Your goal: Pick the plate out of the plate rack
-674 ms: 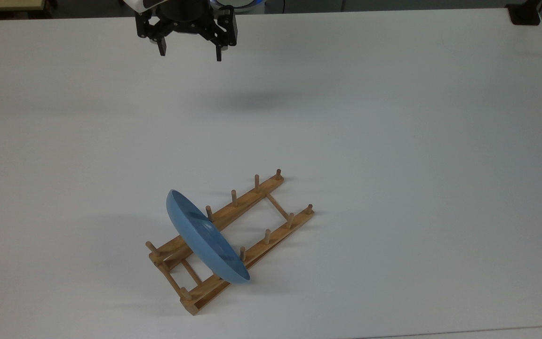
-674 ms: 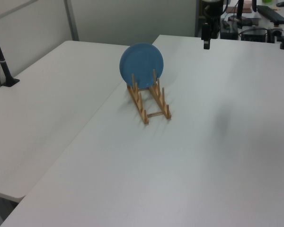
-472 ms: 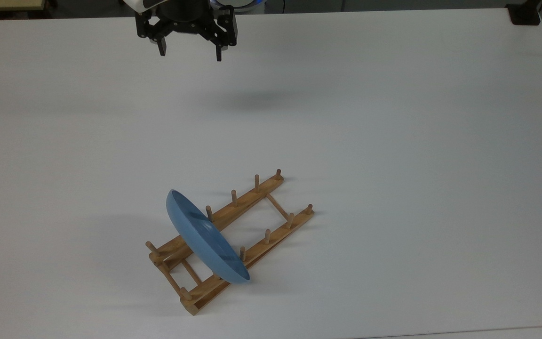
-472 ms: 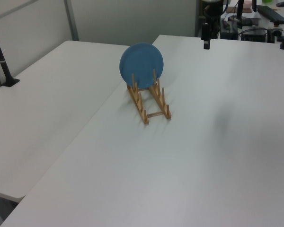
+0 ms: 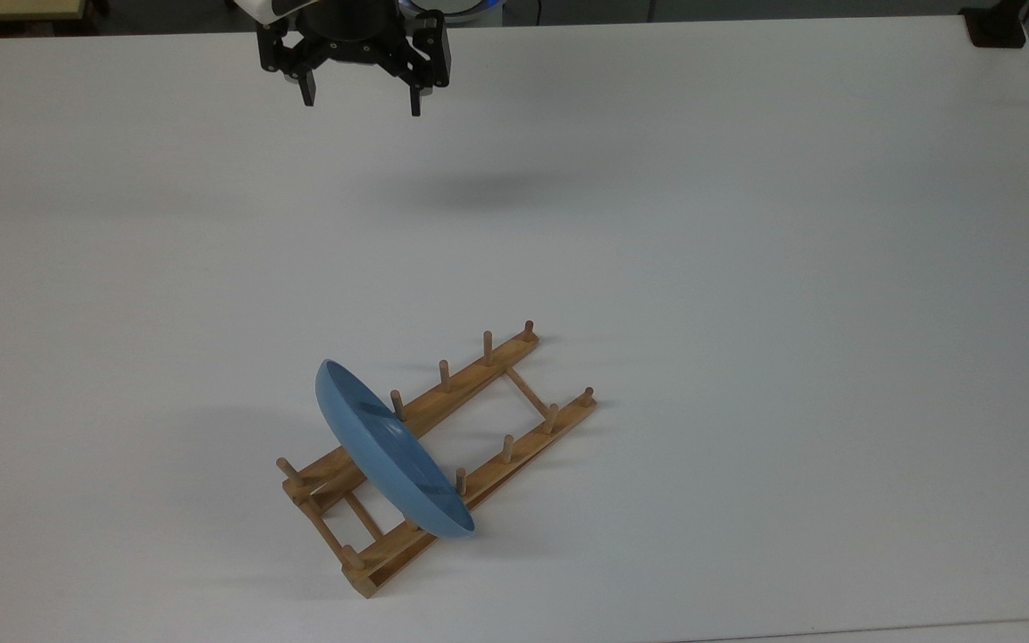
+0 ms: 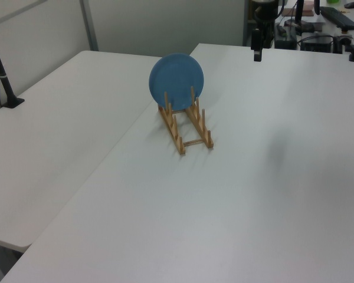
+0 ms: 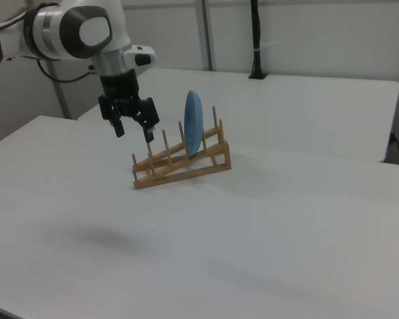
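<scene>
The blue plate (image 5: 389,446) stands on edge in the wooden plate rack (image 5: 479,379), held between pegs near the rack's lower-left end in the top view. The plate (image 6: 177,79) faces the camera in the left view, above the rack (image 6: 187,127). From the right view the plate (image 7: 195,123) appears edge-on in the rack (image 7: 186,166). My gripper (image 5: 360,96) hangs open and empty high over the far side of the table, well away from the plate. The right view has the gripper (image 7: 133,131) left of the rack, and the left view has the gripper (image 6: 257,52) at the top.
The white table (image 5: 747,268) spreads wide on all sides of the rack. A black post base (image 5: 997,27) sits at the top view's far right corner. A second white table (image 6: 53,130) adjoins on the left view's left, with a black pole (image 6: 3,79) on it.
</scene>
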